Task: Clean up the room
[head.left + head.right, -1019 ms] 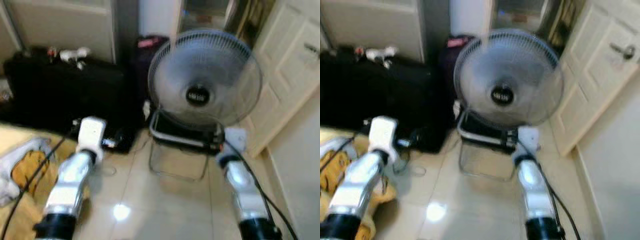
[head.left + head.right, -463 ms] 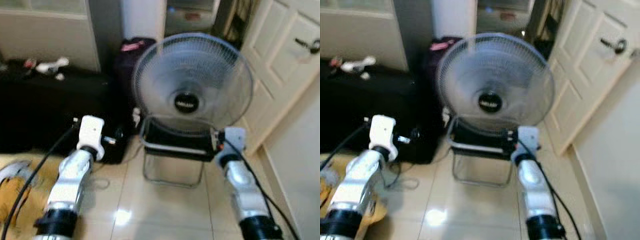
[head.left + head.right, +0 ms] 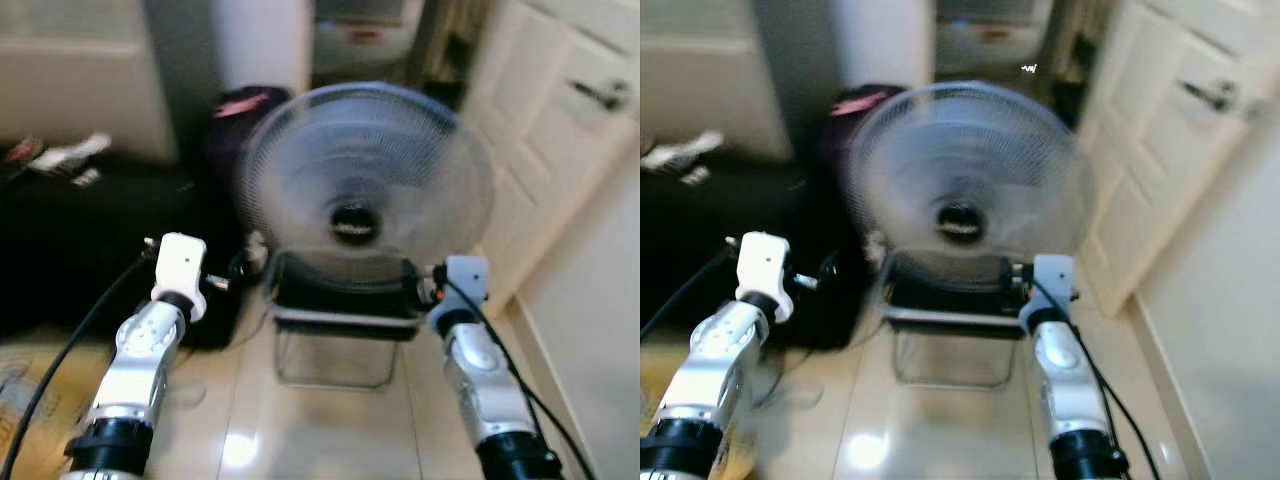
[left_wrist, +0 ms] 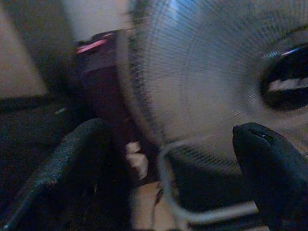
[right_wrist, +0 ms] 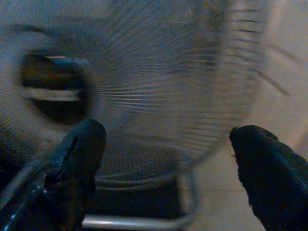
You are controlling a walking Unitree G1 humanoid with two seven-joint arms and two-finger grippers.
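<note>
Both my hands, left hand and right hand, spread open, now nearer the floor fan ahead between them; probably moving it next.

Fan on tiled floor

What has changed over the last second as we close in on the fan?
Mostly the camera: it swung right, so the yellow bedding slid partly out at the left and the door handle moved further in. Both grippers, left and right, have closed in on the fan, fingers open, nothing taken hold of. The fan itself stayed put.
</note>
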